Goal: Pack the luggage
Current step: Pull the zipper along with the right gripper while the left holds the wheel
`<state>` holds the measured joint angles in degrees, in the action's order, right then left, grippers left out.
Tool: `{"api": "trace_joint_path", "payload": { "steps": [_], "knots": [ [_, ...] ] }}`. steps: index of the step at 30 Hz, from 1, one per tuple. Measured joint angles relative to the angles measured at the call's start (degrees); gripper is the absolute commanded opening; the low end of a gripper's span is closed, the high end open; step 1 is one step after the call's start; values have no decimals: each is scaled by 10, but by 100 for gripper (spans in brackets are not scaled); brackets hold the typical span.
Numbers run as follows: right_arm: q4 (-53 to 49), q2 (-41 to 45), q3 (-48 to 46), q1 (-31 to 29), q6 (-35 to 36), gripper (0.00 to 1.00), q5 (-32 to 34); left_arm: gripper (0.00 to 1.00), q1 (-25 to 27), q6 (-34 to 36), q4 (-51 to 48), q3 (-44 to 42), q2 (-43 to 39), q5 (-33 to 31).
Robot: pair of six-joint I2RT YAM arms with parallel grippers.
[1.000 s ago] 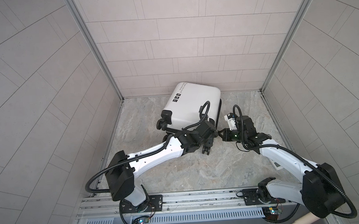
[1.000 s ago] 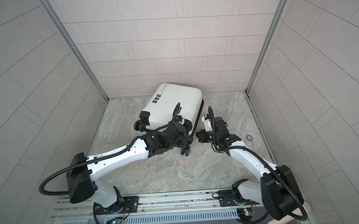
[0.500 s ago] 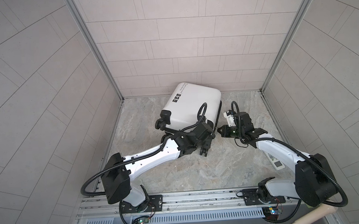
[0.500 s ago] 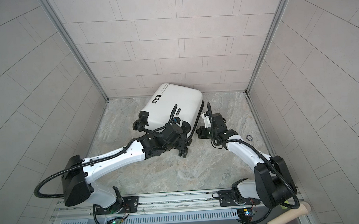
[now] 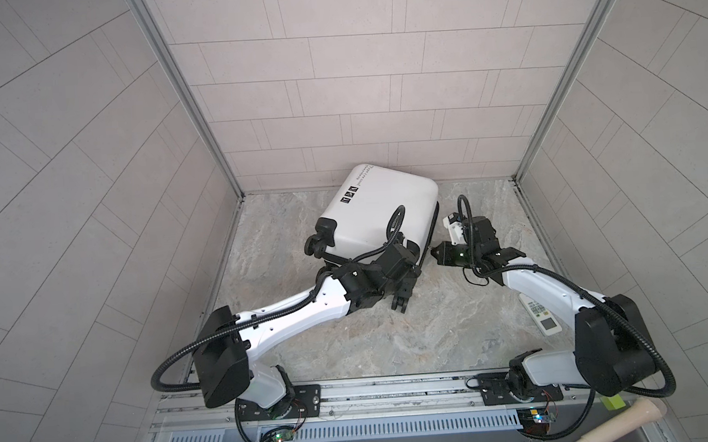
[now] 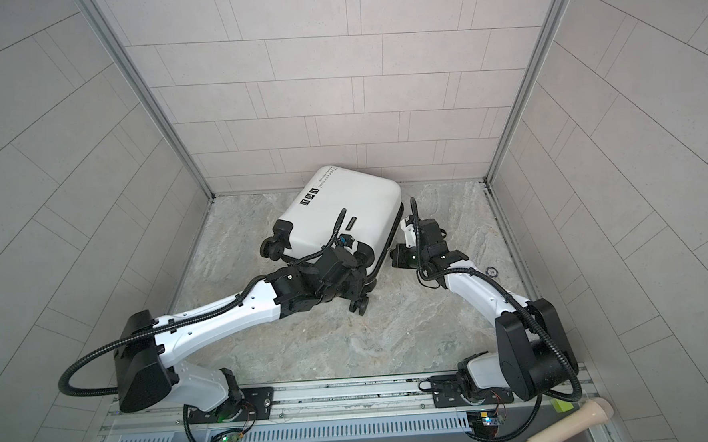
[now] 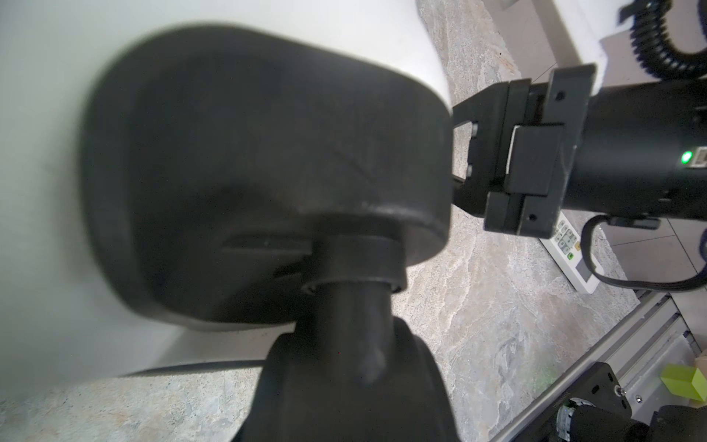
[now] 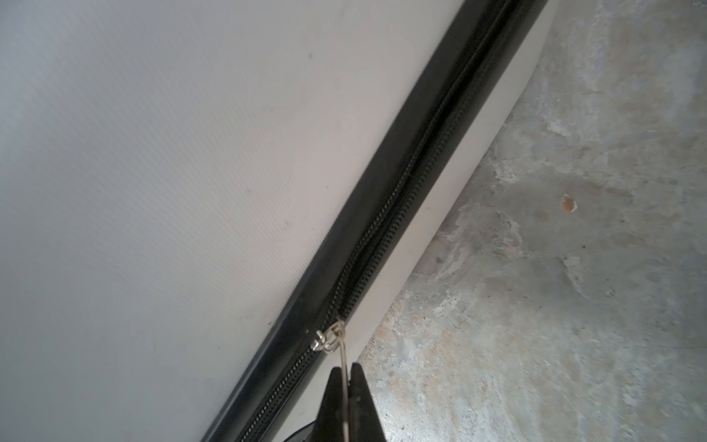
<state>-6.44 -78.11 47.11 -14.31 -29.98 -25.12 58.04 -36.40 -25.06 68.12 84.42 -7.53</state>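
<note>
1. Luggage [image 5: 381, 212], a small white hard-shell suitcase, lies on its broad side at the far edge of the desk [image 5: 350, 347]. It is about in the middle of that edge and turned askew, with one corner almost at the back wall.
2. Its two shells are together. Black stickers [image 5: 349, 195] and a line of small text are on the upper shell, along its far left side.
3. One black wheel [image 5: 315, 247] sticks out at the corner of the suitcase that points to the left edge of the desk.
4. Left tool [image 5: 400, 302] is at the near corner of the luggage. The middle left of the left wrist view is taken up by a blurred black wheel housing [image 7: 267, 164], so I cannot tell if the jaws are spread or pinching something.
5. Right tool [image 8: 346, 373] is at the right side of the luggage, close against the black zipper band [image 8: 401, 214].
6. Its two fingers are pressed together on the thin metal zipper pull [image 8: 344, 359], which hangs from the small silver slider [image 8: 325, 342].
7. White remote control [image 5: 540, 314] lies near the right edge of the desk, partly under the right arm and well apart from the luggage.
8. Pale wooden handle [image 5: 620, 420] lies off the desk, past its near right corner, and a green block [image 7: 685, 382] is near it.
</note>
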Motion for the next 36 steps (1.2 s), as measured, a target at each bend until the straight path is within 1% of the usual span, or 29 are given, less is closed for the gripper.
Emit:
{"api": "trace_joint_path", "payload": {
  "steps": [12,23,28,36],
  "knots": [
    [-4,-30,29,16,0,0,20,0,2,5,-19,-23,-34,6],
    [-7,-69,66,40,0,0,32,0,2,9,-24,-27,-41,9],
    [-8,-92,85,64,0,0,29,0,3,13,-28,-33,-50,15],
    [-18,-146,141,108,0,0,26,0,4,19,-36,-44,-67,26]
  ]
}}
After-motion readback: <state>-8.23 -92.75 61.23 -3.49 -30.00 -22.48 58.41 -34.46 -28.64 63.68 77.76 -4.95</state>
